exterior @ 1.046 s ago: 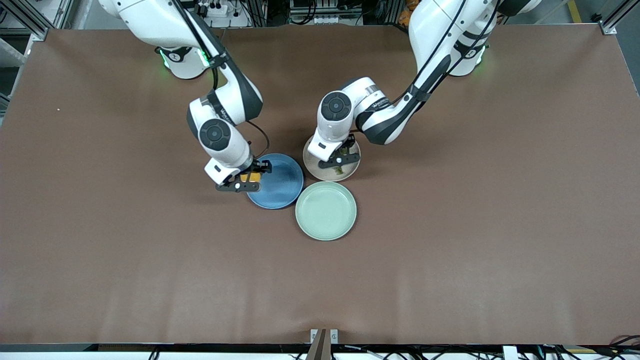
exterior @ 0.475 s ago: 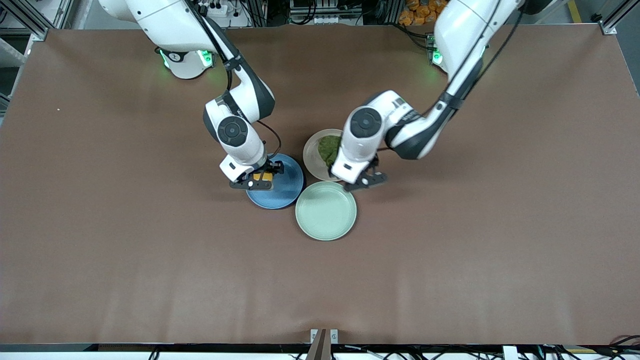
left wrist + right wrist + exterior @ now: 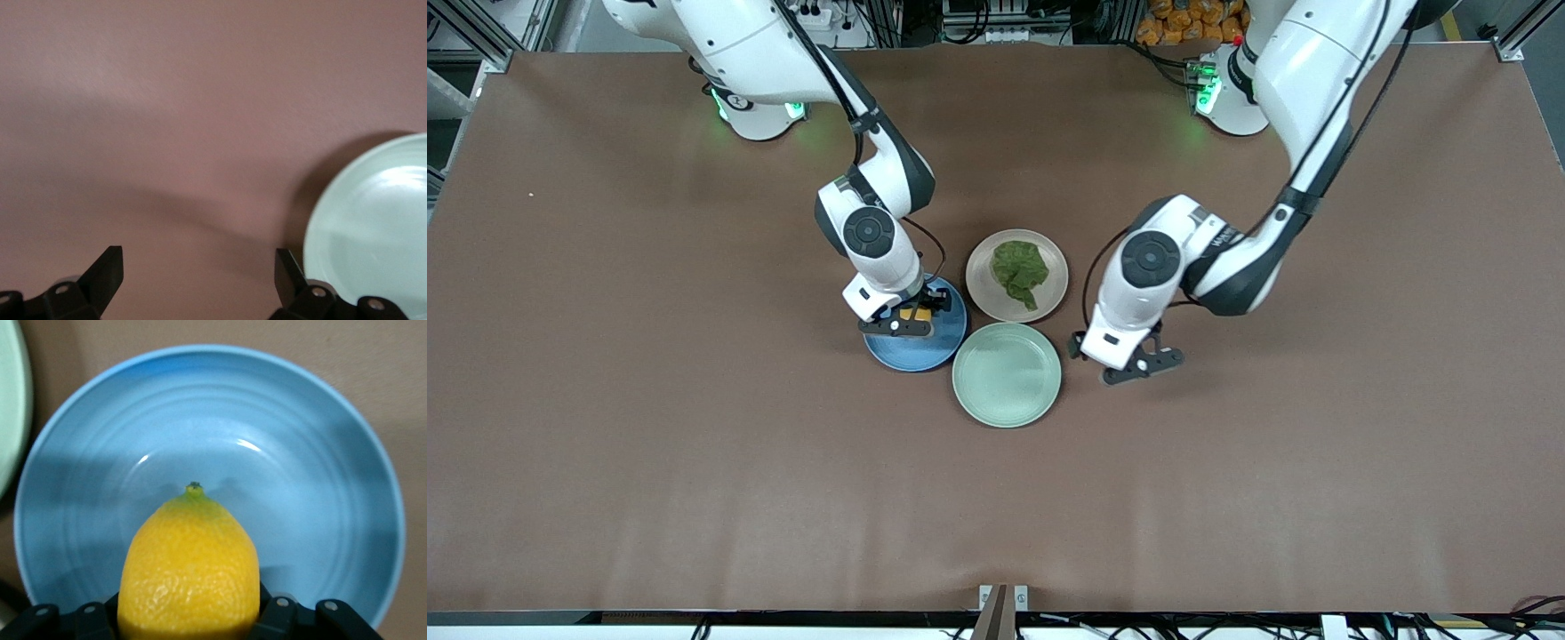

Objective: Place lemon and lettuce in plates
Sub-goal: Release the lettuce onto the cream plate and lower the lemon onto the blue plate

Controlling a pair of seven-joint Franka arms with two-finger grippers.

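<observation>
Lemon [image 3: 189, 568] is clamped in the right tool [image 3: 908, 322], tip pointing out past the fingers, hanging over the blue plate [image 3: 940, 345]; in the right wrist view the blue plate fills the frame directly under the fruit, and no contact with the plate can be confirmed. Lettuce [image 3: 1020, 267] lies inside the beige-pink plate [image 3: 1049, 300], crumpled, narrow tail toward the front camera, nothing gripping it. Judged status: 1 of 2 placements done (lettuce), lemon not yet released; what is left is lowering, opening the right tool over the blue plate, and clearing the arm. Left tool [image 3: 1136, 364] hangs over bare table [image 3: 1316, 444] beside the mint-green plate [image 3: 1007, 374], toward the left arm's end; its fingers stand apart and hold nothing, as the left wrist view shows with brown table between the 2 fingertips [image 3: 107, 267] and the mint-green rim at the edge. The 3 plates cluster mid-table, blue and beige-pink side by side, with the mint-green 1, which holds nothing, nearer the front camera and close against both. Risk noted: the lemon is round and could roll on the shallow plate if let go from height.
</observation>
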